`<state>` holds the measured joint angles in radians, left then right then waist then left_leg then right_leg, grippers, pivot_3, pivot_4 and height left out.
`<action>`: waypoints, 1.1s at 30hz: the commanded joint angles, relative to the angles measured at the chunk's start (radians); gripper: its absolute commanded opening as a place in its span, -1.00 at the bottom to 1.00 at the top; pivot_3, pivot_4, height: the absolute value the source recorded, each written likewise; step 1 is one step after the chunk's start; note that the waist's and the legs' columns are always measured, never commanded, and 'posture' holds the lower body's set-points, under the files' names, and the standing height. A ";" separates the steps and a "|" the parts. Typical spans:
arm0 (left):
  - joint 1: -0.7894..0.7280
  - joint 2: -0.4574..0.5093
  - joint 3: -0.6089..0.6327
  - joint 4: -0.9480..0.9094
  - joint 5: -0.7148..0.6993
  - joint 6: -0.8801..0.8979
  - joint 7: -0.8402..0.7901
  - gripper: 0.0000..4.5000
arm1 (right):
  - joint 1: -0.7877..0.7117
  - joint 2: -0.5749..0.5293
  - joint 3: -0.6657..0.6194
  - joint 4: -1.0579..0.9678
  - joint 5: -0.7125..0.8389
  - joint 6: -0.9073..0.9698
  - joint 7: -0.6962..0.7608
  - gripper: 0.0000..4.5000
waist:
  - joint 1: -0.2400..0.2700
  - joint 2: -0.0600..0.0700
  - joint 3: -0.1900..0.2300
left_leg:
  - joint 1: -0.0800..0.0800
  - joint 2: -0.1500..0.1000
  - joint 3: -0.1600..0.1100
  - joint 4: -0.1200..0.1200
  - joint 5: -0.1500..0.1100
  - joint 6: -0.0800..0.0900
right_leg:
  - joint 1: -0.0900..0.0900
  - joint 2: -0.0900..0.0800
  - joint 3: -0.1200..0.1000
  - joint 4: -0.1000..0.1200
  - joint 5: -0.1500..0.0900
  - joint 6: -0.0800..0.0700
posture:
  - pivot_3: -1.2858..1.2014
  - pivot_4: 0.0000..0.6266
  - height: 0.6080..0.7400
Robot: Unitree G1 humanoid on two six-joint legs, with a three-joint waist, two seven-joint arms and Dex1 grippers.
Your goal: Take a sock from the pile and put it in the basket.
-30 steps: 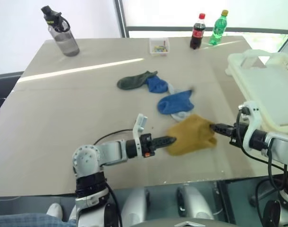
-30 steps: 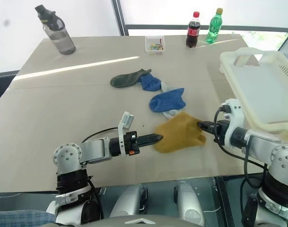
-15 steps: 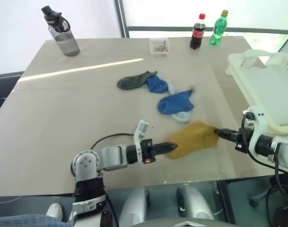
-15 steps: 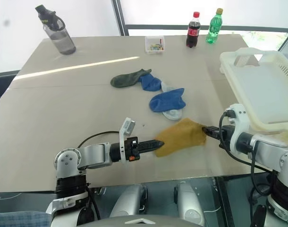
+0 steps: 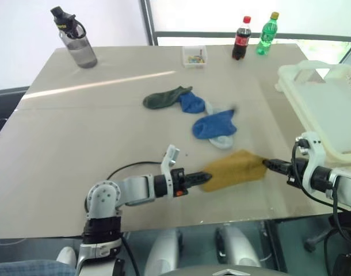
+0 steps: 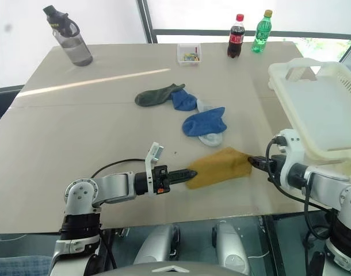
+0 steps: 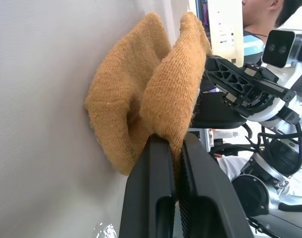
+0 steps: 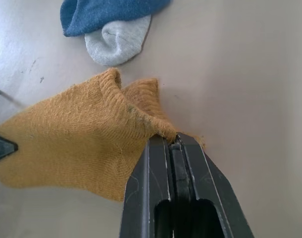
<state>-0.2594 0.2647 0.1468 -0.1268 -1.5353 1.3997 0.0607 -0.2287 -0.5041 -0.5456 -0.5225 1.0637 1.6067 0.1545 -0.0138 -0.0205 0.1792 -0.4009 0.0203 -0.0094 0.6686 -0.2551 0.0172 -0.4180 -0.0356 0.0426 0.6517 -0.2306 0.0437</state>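
Note:
A mustard-yellow sock (image 5: 233, 169) is stretched low over the table's front part between my two grippers. My left gripper (image 5: 205, 178) is shut on its near-left end; the left wrist view shows a fold of the sock (image 7: 141, 99) pinched between the black fingers (image 7: 151, 163). My right gripper (image 5: 266, 164) is shut on the sock's right end (image 8: 76, 144). The pile lies just behind: a blue sock (image 5: 214, 125) over a pale one (image 5: 221, 140), another blue sock (image 5: 191, 103) and a dark green sock (image 5: 164, 98). The white basket (image 6: 331, 109) stands at the right edge.
At the table's far side stand a grey water bottle (image 5: 75, 40), a small clear box (image 5: 194, 56), a cola bottle (image 5: 240, 39) and a green bottle (image 5: 266, 34). A person (image 7: 262, 15) appears in the left wrist view behind my right arm.
The yellow sock was bunched up between the grippers; it is now drawn out longer and flatter, lower to the table. Both grippers keep their hold.

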 commanded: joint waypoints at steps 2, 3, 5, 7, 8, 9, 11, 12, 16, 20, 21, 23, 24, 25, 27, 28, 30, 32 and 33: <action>0.003 0.019 -0.018 -0.036 -0.028 -0.042 -0.005 -0.08 | 0.000 0.009 0.005 -0.006 -0.015 -0.024 -0.003 -1.00 | 0.000 0.000 0.000 | 0.000 0.000 0.000 0.000 0.000 0.000 | 0.000 0.000 0.000 0.000 0.000 0.000 | 0.03 -0.52 1.00; 0.004 0.022 -0.021 -0.035 -0.031 -0.048 -0.003 0.15 | 0.000 0.011 0.007 -0.006 -0.016 -0.026 -0.003 -1.00 | 0.000 0.000 0.000 | 0.000 0.000 0.000 0.000 0.000 0.000 | 0.000 0.000 0.000 0.000 0.000 0.000 | 0.03 -0.52 1.00; 0.005 0.027 -0.026 -0.037 -0.040 -0.054 -0.002 0.48 | 0.001 0.014 0.010 -0.007 -0.019 -0.028 -0.002 -1.00 | 0.000 0.000 0.000 | 0.000 0.000 0.000 0.000 0.000 0.000 | 0.000 0.000 0.000 0.000 0.000 0.000 | 0.03 -0.52 1.00; 0.009 0.033 -0.030 -0.036 -0.054 -0.064 0.012 0.77 | 0.002 0.016 0.013 -0.007 -0.023 -0.030 -0.001 -1.00 | 0.000 0.000 0.000 | 0.000 0.000 0.000 0.000 0.000 0.000 | 0.000 0.000 0.000 -0.001 0.000 0.000 | 0.03 -0.52 1.00; 0.011 0.040 -0.032 -0.038 -0.060 -0.067 0.013 0.98 | 0.002 0.017 0.014 -0.007 -0.024 -0.031 0.000 -1.00 | 0.000 0.000 0.000 | 0.000 0.000 0.000 0.000 0.000 0.000 | 0.000 0.000 0.000 -0.001 0.000 0.000 | 0.03 -0.52 1.00; 0.012 0.046 -0.034 -0.039 -0.070 -0.071 0.014 0.98 | 0.003 0.019 0.016 -0.007 -0.026 -0.033 0.000 -1.00 | 0.000 0.000 0.000 | 0.000 0.000 0.000 0.000 0.000 0.000 | 0.000 0.000 0.000 -0.001 0.000 0.000 | 0.03 -0.52 1.00; 0.015 0.059 -0.041 -0.042 -0.087 -0.080 0.017 0.98 | 0.004 0.024 0.021 -0.007 -0.032 -0.037 -0.002 -1.00 | 0.000 0.000 0.000 | 0.000 0.000 0.000 0.000 0.000 0.000 | 0.000 0.000 0.000 -0.001 0.000 0.000 | 0.03 -0.52 1.00; 0.016 0.065 -0.046 -0.045 -0.093 -0.084 0.016 0.98 | 0.005 0.027 0.026 -0.008 -0.036 -0.040 -0.002 -1.00 | 0.000 0.000 0.000 | 0.000 0.000 0.000 0.000 0.000 0.000 | 0.000 0.000 0.000 -0.001 0.000 0.000 | 0.03 -0.52 1.00; 0.019 0.084 -0.059 -0.056 -0.113 -0.104 0.017 0.98 | 0.010 0.025 0.054 -0.012 -0.055 -0.053 0.001 -1.00 | 0.000 0.000 0.000 | 0.000 0.000 0.000 0.000 0.000 0.000 | 0.000 0.000 0.000 -0.001 0.000 0.000 | 0.03 -0.52 1.00; 0.019 0.100 -0.071 -0.070 -0.151 -0.131 0.016 0.98 | 0.017 0.012 0.102 -0.009 -0.091 -0.083 0.011 -1.00 | 0.000 0.000 0.000 | 0.000 0.000 0.000 -0.001 0.000 0.000 | 0.000 0.000 0.000 -0.002 0.000 0.000 | 0.03 -0.52 1.00; 0.020 0.104 -0.075 -0.072 -0.158 -0.137 0.017 0.98 | 0.017 0.009 0.111 -0.009 -0.097 -0.089 0.014 -1.00 | 0.000 0.000 0.000 | 0.000 0.000 0.000 -0.001 0.000 0.000 | 0.000 0.000 0.000 -0.002 0.000 0.000 | 0.03 -0.52 1.00; 0.021 0.113 -0.085 -0.077 -0.170 -0.149 0.017 0.98 | 0.019 0.004 0.120 -0.010 -0.105 -0.097 0.021 -1.00 | 0.000 0.000 0.000 | -0.001 0.000 0.000 -0.001 0.000 0.000 | 0.000 0.000 0.000 -0.003 0.000 0.000 | 0.03 -0.52 1.00; 0.022 0.118 -0.089 -0.076 -0.175 -0.156 0.019 0.98 | 0.020 -0.006 0.124 -0.008 -0.108 -0.097 0.028 -1.00 | 0.000 0.000 0.000 | -0.001 0.000 0.000 -0.001 0.000 0.000 | 0.000 0.000 0.000 -0.003 0.000 0.000 | 0.03 -0.52 1.00; 0.023 0.122 -0.092 -0.077 -0.179 -0.162 0.020 0.98 | 0.021 -0.020 0.130 -0.007 -0.111 -0.095 0.040 -1.00 | 0.000 0.000 0.000 | -0.001 0.000 0.000 -0.001 0.000 0.000 | 0.000 0.000 0.000 -0.003 0.000 0.000 | 0.03 -0.52 1.00; 0.025 0.129 -0.099 -0.078 -0.184 -0.173 0.022 0.98 | 0.028 -0.049 0.142 -0.011 -0.115 -0.100 0.062 -1.00 | 0.000 0.000 0.000 | -0.001 0.000 0.000 -0.002 0.000 0.000 | 0.000 0.000 -0.001 -0.004 0.000 0.000 | 0.03 -0.52 1.00; 0.025 0.132 -0.102 -0.079 -0.187 -0.178 0.023 0.98 | 0.032 -0.056 0.142 -0.014 -0.118 -0.109 0.069 -1.00 | 0.001 0.000 0.000 | -0.001 0.000 0.000 -0.002 0.000 0.000 | 0.000 0.000 -0.001 -0.004 0.000 0.000 | 0.03 -0.52 1.00; 0.027 0.139 -0.110 -0.081 -0.193 -0.188 0.022 1.00 | 0.033 -0.057 0.130 -0.013 -0.132 -0.127 0.063 -0.62 | 0.001 0.000 0.000 | -0.001 0.000 0.000 -0.002 0.000 0.000 | 0.000 0.000 -0.001 -0.005 0.000 0.000 | 0.03 -0.52 1.00; 0.029 0.147 -0.117 -0.085 -0.199 -0.196 0.020 1.00 | 0.039 -0.075 0.127 -0.016 -0.137 -0.148 0.084 -0.20 | 0.001 0.000 0.000 | -0.001 0.000 0.000 -0.002 0.000 0.000 | 0.000 0.000 -0.001 -0.005 0.000 0.000 | 0.03 -0.52 1.00; 0.029 0.153 -0.119 -0.088 -0.202 -0.199 0.018 1.00 | 0.046 -0.094 0.125 -0.023 -0.138 -0.167 0.107 -0.20 | 0.001 0.000 0.000 | -0.002 0.000 0.000 -0.002 0.000 0.000 | 0.000 0.000 -0.001 -0.005 0.000 0.000 | 0.03 -0.52 1.00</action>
<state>-0.2322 0.4072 0.0286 -0.1673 -1.7057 1.2129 0.0857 -0.1887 -0.5646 -0.4001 -0.5214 0.9237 1.4753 0.2279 -0.0126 -0.0205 0.1792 -0.4025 0.0206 -0.0096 0.6665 -0.2552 0.0172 -0.4180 -0.0357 0.0418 0.6464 -0.2305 0.0438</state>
